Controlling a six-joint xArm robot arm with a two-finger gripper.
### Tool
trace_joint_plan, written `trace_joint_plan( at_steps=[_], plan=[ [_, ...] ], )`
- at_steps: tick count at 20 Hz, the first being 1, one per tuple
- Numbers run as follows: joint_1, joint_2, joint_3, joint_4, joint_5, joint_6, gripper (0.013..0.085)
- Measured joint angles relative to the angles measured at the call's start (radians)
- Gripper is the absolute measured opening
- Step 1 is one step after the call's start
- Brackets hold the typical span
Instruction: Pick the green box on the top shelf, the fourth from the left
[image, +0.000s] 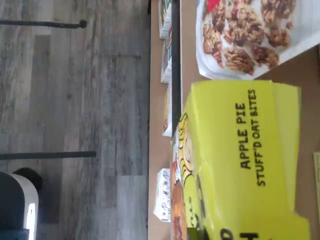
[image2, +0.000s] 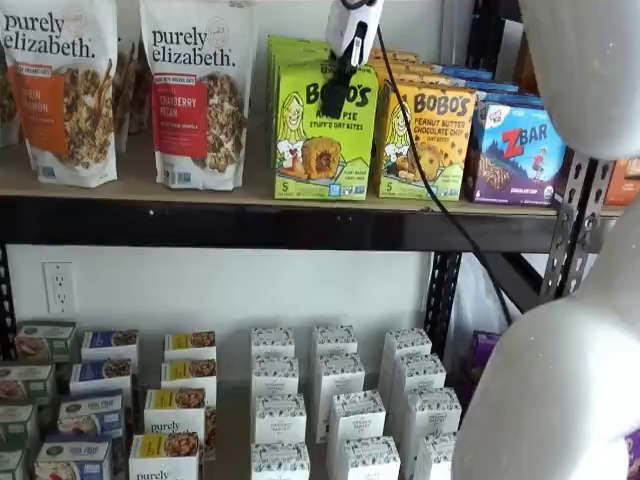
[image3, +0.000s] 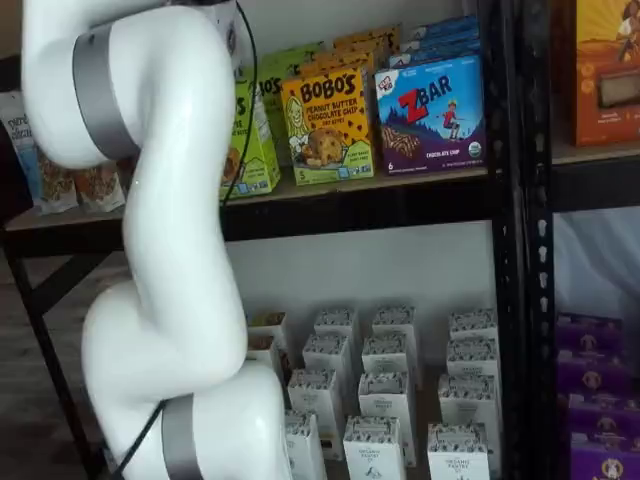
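Standing upright at the front edge of the top shelf (image2: 150, 185), the green box (image2: 325, 130) sits between a Purely Elizabeth cranberry bag (image2: 195, 90) and the yellow-orange Bobo's box (image2: 425, 140); the end effector (image2: 335, 95) reaches down over its top front, fingers clenched on the green box

- I read "BOBO'S" on the green box (image2: 325, 135); its top says "APPLE PIE STUFF'D OAT BITES" in the wrist view (image: 240, 160).
- I read "BOBO'S PEANUT BUTTER CHOCOLATE CHIP" on the yellow box (image2: 428, 142).
- The blue box (image3: 433, 112) says "ZBAR".
- Both granola bags (image2: 197, 92) say "purely elizabeth."
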Motion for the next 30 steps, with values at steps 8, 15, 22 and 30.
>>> trace_joint_plan(
  at_steps=[8, 15, 22, 30],
  plan=[
    [0.015, -0.066, 0.041, 0.005, 0.022, 0.020, 0.0250],
    [0.023, -0.159, 0.126, 0.012, 0.014, 0.031, 0.0250],
    [0.025, -0.236, 0.209, -0.008, 0.012, 0.029, 0.0250],
    [0.015, -0.313, 0.305, -0.019, -0.009, 0.015, 0.0250]
  ],
)
